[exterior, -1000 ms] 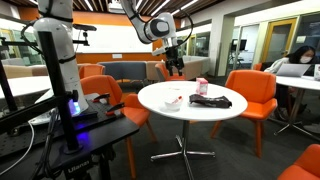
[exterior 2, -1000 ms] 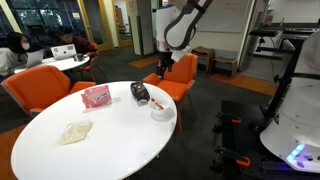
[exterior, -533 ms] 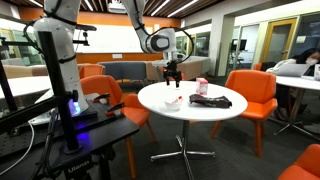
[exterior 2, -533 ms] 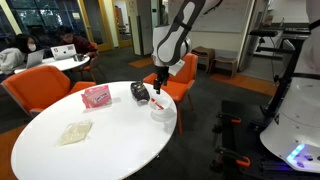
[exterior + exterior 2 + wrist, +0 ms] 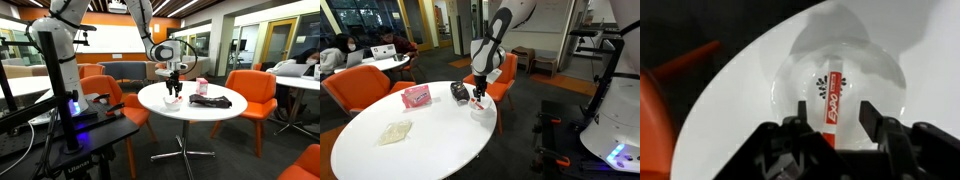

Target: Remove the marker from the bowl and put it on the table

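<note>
The small white bowl (image 5: 792, 72) sits near the edge of the round white table (image 5: 910, 50). A red-and-white Expo marker (image 5: 830, 98) lies in it. In the wrist view my gripper (image 5: 835, 110) is open, just above the bowl, with a dark finger (image 5: 870, 116) on each side of the marker and not touching it. In both exterior views the gripper (image 5: 175, 91) (image 5: 476, 97) points straight down over the bowl (image 5: 172, 100) (image 5: 481, 110) on the table (image 5: 190, 110) (image 5: 420, 145).
A pink-and-white box (image 5: 203, 86) (image 5: 416, 96) and a flat black object (image 5: 212, 100) (image 5: 459, 92) lie near the bowl. A crumpled pale item (image 5: 393, 133) lies mid-table. Orange chairs (image 5: 250, 95) (image 5: 360, 90) ring the table. The black robot stand (image 5: 85, 130) is beside it.
The arm has come down from well above the table until the open gripper is just over the bowl, straddling the marker. The marker and bowl have not moved.
</note>
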`<state>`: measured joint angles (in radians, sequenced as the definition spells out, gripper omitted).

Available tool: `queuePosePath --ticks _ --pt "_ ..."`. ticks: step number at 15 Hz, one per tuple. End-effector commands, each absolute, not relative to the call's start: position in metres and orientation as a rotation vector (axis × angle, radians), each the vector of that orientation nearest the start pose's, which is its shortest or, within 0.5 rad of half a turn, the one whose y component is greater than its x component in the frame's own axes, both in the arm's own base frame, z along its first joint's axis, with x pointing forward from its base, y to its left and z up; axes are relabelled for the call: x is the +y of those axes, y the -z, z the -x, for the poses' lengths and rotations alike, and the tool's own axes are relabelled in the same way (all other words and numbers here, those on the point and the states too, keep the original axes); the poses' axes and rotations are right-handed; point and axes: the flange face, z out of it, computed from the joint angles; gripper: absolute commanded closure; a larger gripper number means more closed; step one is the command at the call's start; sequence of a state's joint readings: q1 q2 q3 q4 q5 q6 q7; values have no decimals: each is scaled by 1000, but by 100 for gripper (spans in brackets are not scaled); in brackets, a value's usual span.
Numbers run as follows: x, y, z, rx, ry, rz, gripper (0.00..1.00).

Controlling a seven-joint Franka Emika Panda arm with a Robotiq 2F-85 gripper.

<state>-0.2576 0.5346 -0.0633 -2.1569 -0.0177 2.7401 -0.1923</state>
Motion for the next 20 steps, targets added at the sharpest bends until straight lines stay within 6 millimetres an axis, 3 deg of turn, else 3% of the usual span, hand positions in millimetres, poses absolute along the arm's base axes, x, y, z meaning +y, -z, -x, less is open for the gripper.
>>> queuePosePath --ticks 1,6,10,16,20 --pt "-183 -137 -550 130 43 3166 41" --pt "-181 -117 -561 116 15 3165 37" --pt "-184 -110 -566 112 11 3169 41" --pt "-185 -108 -572 98 18 3168 98" --pt "-184 -109 -574 64 23 3167 95"
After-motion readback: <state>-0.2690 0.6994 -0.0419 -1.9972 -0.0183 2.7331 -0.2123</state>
